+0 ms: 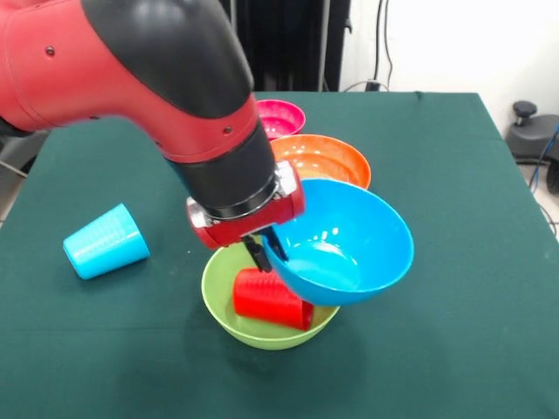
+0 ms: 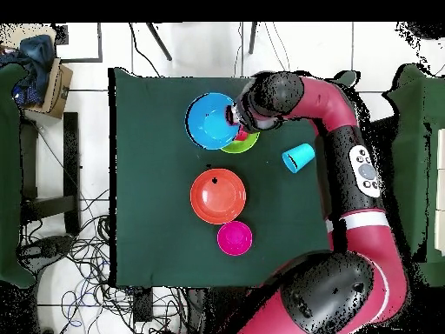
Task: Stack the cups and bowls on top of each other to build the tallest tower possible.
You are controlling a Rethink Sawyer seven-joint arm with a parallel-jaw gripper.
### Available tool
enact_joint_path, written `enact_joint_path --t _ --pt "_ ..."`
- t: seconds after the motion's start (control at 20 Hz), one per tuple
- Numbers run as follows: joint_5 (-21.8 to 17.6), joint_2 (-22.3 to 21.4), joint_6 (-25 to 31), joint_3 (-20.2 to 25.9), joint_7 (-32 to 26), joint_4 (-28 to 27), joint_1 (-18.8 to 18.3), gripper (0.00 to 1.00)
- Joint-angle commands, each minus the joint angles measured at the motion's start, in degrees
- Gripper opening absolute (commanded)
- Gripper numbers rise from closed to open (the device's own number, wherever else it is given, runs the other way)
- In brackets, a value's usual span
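Pinching the blue bowl by its rim, the gripper is shut, bowl tilted above lime bowl holding red cup; slippage is likely from the off-centre load.

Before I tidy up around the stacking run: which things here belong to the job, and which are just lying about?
Job:
- blue bowl, held by the gripper
- green bowl
- red cup, on its side in the green bowl
- light blue cup, on its side
- orange bowl
- pink bowl

Lying about:
- cardboard box
- floor cables
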Motion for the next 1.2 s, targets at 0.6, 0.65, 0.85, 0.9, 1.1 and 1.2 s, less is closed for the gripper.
enact_joint_path --t 0.6,0.65,0.85,0.9,1.1,1.2 --pt "-7.48 -0.94 5.18 -1.98 -28.25 5.43 -3.84 0.00" --pt "-7.54 -0.93 5.15 -2.08 -28.54 5.40 -3.96 0.00" --pt "-7.62 -0.59 4.49 -2.46 -28.82 5.23 -3.98 0.00" --pt "-7.51 -0.66 4.48 -2.49 -28.83 5.29 -3.98 0.00" --pt "-6.99 -1.30 5.60 -2.57 -29.35 5.35 -4.14 0.00" --pt "-7.01 -1.61 5.62 -2.61 -29.70 5.84 -4.45 0.00"
